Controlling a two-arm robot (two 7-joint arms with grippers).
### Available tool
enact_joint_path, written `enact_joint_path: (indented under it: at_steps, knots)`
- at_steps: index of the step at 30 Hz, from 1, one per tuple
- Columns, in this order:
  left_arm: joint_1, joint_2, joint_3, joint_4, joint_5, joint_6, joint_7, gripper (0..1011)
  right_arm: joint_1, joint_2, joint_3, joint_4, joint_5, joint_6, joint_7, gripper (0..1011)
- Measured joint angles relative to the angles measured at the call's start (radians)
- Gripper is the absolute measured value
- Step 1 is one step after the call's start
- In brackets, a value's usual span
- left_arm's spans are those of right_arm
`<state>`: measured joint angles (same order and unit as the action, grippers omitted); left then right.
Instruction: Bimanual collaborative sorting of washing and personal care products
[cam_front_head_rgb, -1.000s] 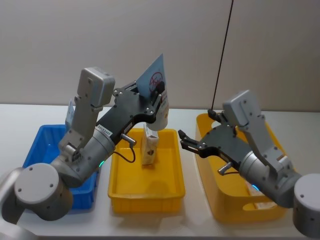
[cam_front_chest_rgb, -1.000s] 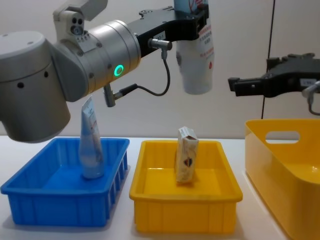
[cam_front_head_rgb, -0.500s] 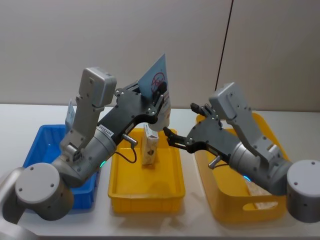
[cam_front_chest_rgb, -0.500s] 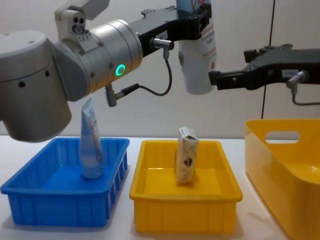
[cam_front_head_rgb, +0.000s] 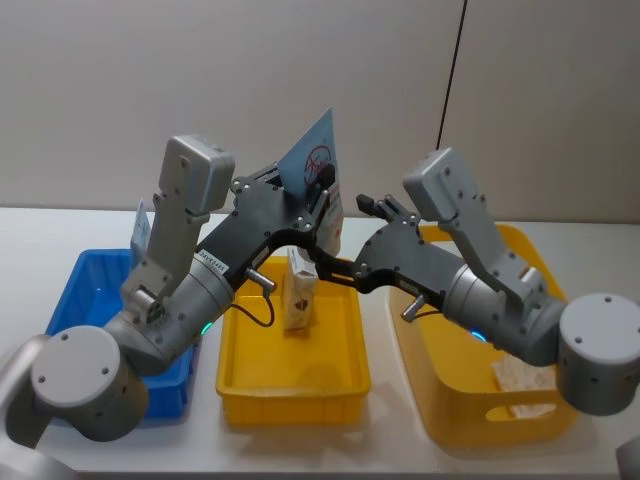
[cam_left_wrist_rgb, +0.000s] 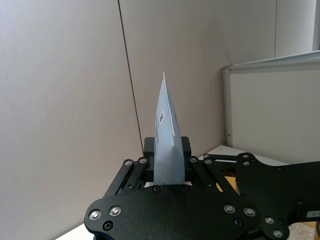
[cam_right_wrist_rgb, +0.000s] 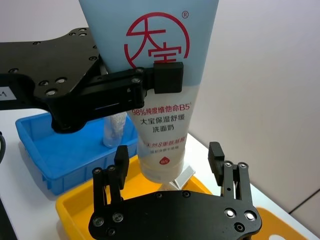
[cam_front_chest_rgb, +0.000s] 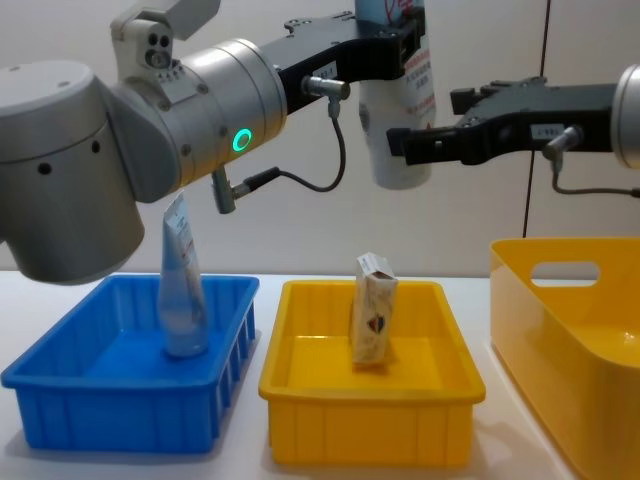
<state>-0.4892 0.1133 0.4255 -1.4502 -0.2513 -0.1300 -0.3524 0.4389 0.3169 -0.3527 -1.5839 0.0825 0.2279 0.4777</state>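
Clamped on the upper part of a white squeeze tube (cam_right_wrist_rgb: 159, 95), just below its pale blue crimped end, my left gripper (cam_front_head_rgb: 322, 198) holds it cap-down in the air above the yellow middle bin (cam_front_head_rgb: 345, 370). Farthest left, a second, bluish tube (cam_front_chest_rgb: 182, 290) stands upright in the blue bin (cam_front_chest_rgb: 60, 400), already sorted as far as I can judge. In the middle bin, below the raised tube, a small cream carton (cam_front_chest_rgb: 372, 310) stands on end.

Further right, my right gripper (cam_right_wrist_rgb: 170, 155) is spread wide, one finger (cam_right_wrist_rgb: 121, 159) on either side of the tube's lower, white section, neither touching it that I can see. Its wrist view shows the round cap end hanging between the two fingers, nearly centred.

I take this to be a handover, so doing it well comes down to order. I should ease my right gripper forward until the tube sits deep between the pads, then close on the firm lower body, not the soft waist. My left grip must let go only once the right one has bitten. The large yellow bin (cam_front_head_rgb: 455, 425) at far right, with a packet (cam_front_head_rgb: 520, 378) on its floor, looks like the tube's destination.
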Motion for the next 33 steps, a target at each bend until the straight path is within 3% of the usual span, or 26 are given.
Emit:
enact_joint_path:
  at_steps: [6,13,19,26,33]
  knots:
    - [0.000,0.000,0.000,0.000,0.000,0.000,-0.001,254,0.029,-0.006,-0.007,0.039,0.016,-0.023,0.021,872]
    - [0.000,0.000,0.000,0.000,0.000,0.000,-0.001,265,0.057,-0.013,-0.015,0.077,0.032,-0.047,0.038,622]
    - [0.000,0.000,0.000,0.000,0.000,0.000,-0.001,465,0.068,-0.016,-0.019,0.095,0.042,-0.057,0.042,478]
    - [0.000,0.000,0.000,0.000,0.000,0.000,-0.001,665,0.066,-0.016,-0.017,0.097,0.048,-0.056,0.025,244]
    - [0.000,0.000,0.000,0.000,0.000,0.000,-0.001,892,0.041,-0.012,0.006,0.074,0.052,-0.038,-0.026,149]
